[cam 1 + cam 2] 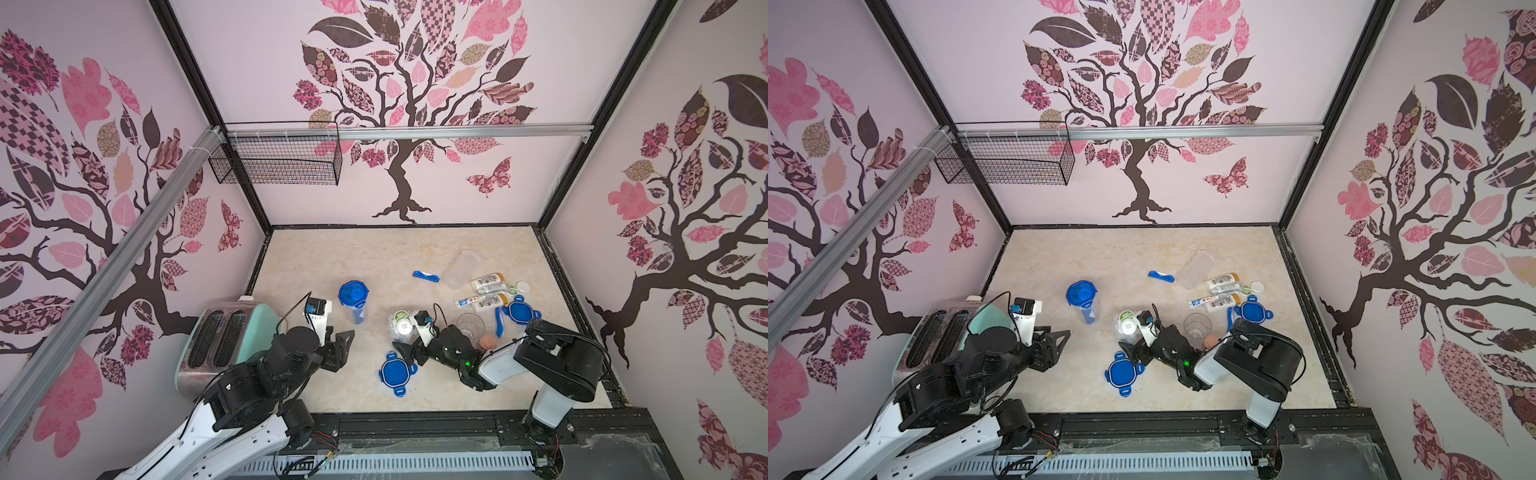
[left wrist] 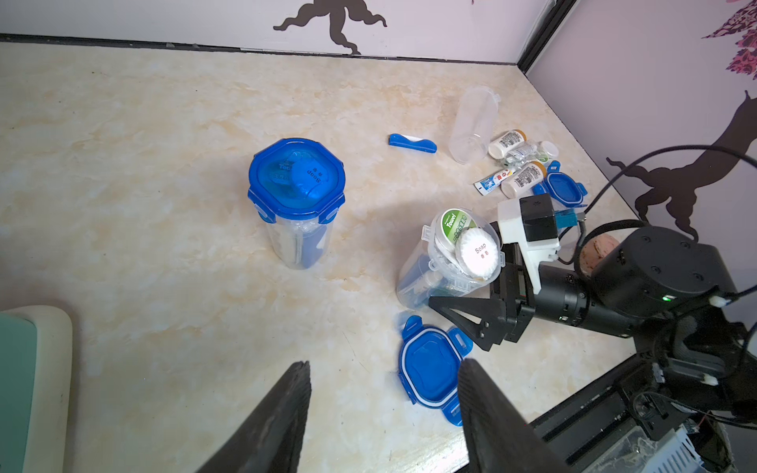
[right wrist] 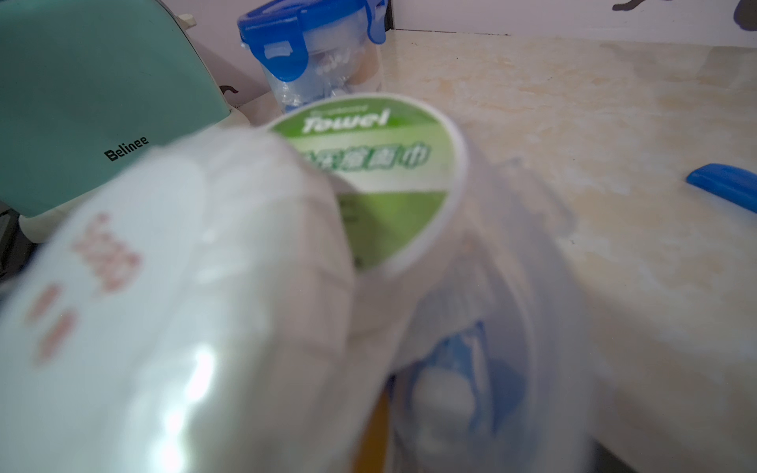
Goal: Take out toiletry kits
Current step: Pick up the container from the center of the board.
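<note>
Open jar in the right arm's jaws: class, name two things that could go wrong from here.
1. The open jar is tilted with the soap tub at its mouth; the tub may tumble out and roll.
2. The loose blue lid lies just beside the jar's base; set down on it, the jar could topple.

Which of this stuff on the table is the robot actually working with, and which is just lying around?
For the job: soap tub and towel tub in the open jar; tan-capped bottles; toothpaste; toothbrush; the kit packed in the lidded jar; loose blue lid; emptied jar; round pinkish-tan piece.
Just lying about: toaster; wire basket.
</note>
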### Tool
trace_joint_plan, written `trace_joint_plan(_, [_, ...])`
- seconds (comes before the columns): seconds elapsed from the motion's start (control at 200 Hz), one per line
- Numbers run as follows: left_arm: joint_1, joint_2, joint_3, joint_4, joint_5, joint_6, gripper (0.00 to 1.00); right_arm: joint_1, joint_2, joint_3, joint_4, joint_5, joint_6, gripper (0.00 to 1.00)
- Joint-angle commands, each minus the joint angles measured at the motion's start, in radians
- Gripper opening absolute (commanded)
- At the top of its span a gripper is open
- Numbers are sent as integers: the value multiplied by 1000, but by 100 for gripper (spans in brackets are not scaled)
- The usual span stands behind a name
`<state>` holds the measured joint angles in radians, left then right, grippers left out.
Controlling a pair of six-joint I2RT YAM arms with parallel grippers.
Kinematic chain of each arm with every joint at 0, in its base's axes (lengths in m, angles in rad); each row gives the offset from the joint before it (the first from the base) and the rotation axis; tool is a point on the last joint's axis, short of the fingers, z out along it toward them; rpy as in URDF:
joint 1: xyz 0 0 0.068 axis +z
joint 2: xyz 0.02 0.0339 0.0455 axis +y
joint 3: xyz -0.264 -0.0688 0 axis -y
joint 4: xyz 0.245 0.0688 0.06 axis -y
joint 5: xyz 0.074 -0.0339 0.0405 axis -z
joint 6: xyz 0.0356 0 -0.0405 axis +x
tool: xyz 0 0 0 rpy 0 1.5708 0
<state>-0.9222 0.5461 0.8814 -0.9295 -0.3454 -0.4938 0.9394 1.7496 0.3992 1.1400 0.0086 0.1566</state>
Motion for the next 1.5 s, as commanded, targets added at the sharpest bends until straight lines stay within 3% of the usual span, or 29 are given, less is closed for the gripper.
trace_joint_plan(0.0, [4,2,-7,6,11,15,62,1,36,14,94,21,-2,93])
trace_joint_plan(0.265, [4,11,-13,16,42,22,60,1,106,12,183,26,14,84])
trace_joint_plan(0.73, [3,24,-13,12,41,21,61,2,166,21,254,23,9,89])
trace_joint_plan(1.085, [4,23,-13,12,37,20,61,1,100,7,225,-4,-1,77])
trace_joint_plan(1.306, [3,20,-13,13,37,20,61,1,-47,13,38,-67,58,73])
trace_joint_plan(1.496, [4,19,-15,15,39,20,61,1,-212,66,-264,-130,165,72])
